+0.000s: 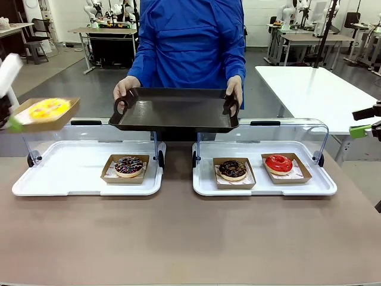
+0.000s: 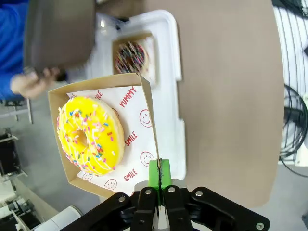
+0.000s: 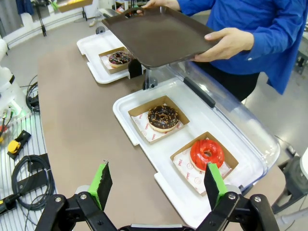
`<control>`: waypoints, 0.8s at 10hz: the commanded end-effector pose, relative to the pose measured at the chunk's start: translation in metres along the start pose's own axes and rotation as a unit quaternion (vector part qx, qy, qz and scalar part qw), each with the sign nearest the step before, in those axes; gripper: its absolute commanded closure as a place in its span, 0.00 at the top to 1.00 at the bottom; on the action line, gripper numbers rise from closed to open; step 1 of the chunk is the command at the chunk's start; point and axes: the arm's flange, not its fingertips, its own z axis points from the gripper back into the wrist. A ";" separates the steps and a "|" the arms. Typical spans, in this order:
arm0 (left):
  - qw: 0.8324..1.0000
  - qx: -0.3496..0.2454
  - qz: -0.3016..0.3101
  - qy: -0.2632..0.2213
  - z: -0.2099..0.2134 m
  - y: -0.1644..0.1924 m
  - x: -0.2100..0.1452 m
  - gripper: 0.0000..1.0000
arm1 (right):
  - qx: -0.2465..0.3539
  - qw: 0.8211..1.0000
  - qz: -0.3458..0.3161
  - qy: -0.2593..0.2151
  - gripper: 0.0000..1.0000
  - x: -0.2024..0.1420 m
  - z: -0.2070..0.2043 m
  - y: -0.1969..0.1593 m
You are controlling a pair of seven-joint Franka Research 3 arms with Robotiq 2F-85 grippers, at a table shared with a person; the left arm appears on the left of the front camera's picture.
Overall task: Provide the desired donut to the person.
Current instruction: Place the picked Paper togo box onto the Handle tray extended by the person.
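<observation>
A yellow sprinkled donut [image 1: 47, 109] [image 2: 90, 135] lies in an open cardboard box [image 2: 144, 103], held in the air above the table's far left. My left gripper [image 1: 14, 123] [image 2: 158, 169] is shut on the box's side wall. The person [image 1: 190, 42] in a blue shirt stands across the table and holds a dark serving tray [image 1: 175, 113] [image 3: 161, 36] level with both hands, above the white trays. My right gripper [image 1: 361, 123] [image 3: 158, 187] hangs open at the far right, above the table edge, with nothing between its fingers.
Two white trays with raised clear lids lie side by side. The left white tray [image 1: 59, 173] carries a boxed chocolate sprinkled donut [image 1: 128, 166]. The right white tray [image 1: 324, 185] carries a boxed chocolate donut [image 1: 233, 170] and a boxed red donut [image 1: 278, 163] [image 3: 207, 153]. Bare brown tabletop [image 1: 190, 238] lies in front.
</observation>
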 end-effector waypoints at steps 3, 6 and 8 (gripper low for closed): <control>1.000 -0.018 -0.024 0.004 -0.016 0.082 0.129 0.01 | 0.003 1.000 0.006 -0.008 1.00 0.000 -0.001 -0.002; 0.996 -0.053 -0.043 -0.049 -0.094 0.147 0.167 0.01 | 0.003 1.000 0.006 -0.008 1.00 0.000 -0.001 -0.002; 0.997 -0.053 -0.049 -0.039 -0.129 0.166 0.174 0.01 | 0.003 1.000 0.006 -0.008 1.00 0.000 -0.001 -0.002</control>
